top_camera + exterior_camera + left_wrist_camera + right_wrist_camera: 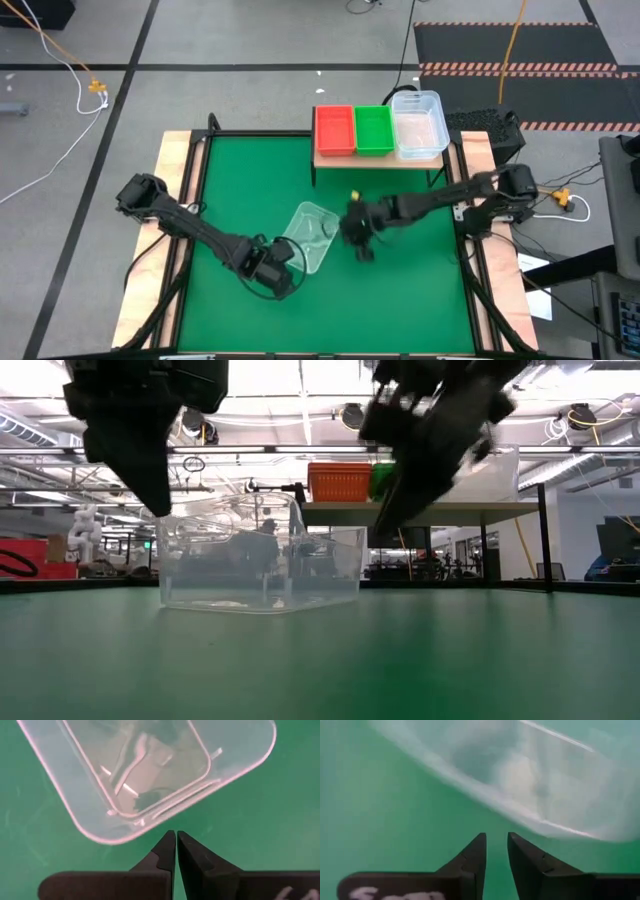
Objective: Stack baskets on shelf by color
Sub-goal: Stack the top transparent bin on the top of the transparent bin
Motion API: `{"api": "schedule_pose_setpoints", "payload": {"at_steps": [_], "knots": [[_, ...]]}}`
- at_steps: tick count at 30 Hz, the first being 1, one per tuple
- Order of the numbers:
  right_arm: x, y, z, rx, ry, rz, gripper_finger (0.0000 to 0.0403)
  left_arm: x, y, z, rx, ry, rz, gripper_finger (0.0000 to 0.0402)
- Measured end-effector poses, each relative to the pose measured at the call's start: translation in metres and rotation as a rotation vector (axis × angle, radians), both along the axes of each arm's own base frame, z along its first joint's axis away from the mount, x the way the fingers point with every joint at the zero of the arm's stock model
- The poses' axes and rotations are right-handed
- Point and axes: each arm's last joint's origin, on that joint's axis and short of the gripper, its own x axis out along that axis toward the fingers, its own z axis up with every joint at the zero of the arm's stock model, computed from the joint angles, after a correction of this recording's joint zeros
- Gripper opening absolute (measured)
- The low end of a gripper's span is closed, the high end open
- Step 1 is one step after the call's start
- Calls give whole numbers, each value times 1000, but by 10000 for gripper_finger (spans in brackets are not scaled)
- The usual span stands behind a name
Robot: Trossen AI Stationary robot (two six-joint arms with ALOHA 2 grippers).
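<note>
One clear basket (312,232) stands upright on its bottom on the green mat, also seen in the low view (255,560). On the wooden shelf (380,160) at the far edge sit an orange-red basket (334,130), a green basket (373,130) and a clear basket (418,125), side by side. How many are nested in each I cannot tell. My left gripper (176,837) is shut and hovers just outside the clear basket's near-left rim (150,822). My right gripper (496,842) is narrowly open, raised above the mat to the basket's right (530,780), holding nothing.
The shelf's thin dark legs (543,535) stand at the far edge of the mat. Wooden borders (175,200) frame the table's left and right sides. Bare green mat (400,300) lies on the near side of both grippers. Cables and floor surround the table.
</note>
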Motion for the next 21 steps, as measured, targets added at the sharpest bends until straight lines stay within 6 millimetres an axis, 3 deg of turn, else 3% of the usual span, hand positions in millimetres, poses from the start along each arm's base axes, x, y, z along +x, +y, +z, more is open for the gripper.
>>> {"api": "schedule_pose_setpoints", "payload": {"at_steps": [4, 7, 10, 12, 16, 21], "knots": [[-10, 57, 19, -41, -139, 255, 64, -6, 2, -2, 21, 52, 21, 19], [-20, 73, 36, -304, -227, 362, 64, -11, 6, -3, 61, 95, 81, 19], [-20, 62, 47, -637, -276, 415, 63, -16, 10, -3, 86, 136, 139, 19], [-18, 52, 43, -818, -243, 567, 63, -18, 12, -4, 96, 158, 167, 19], [-15, 33, 31, -1017, -172, 868, 63, -22, 15, -3, 156, 166, 205, 19], [-8, 8, 23, -1141, -84, 968, 63, -23, 17, -2, 230, 142, 218, 19]]}}
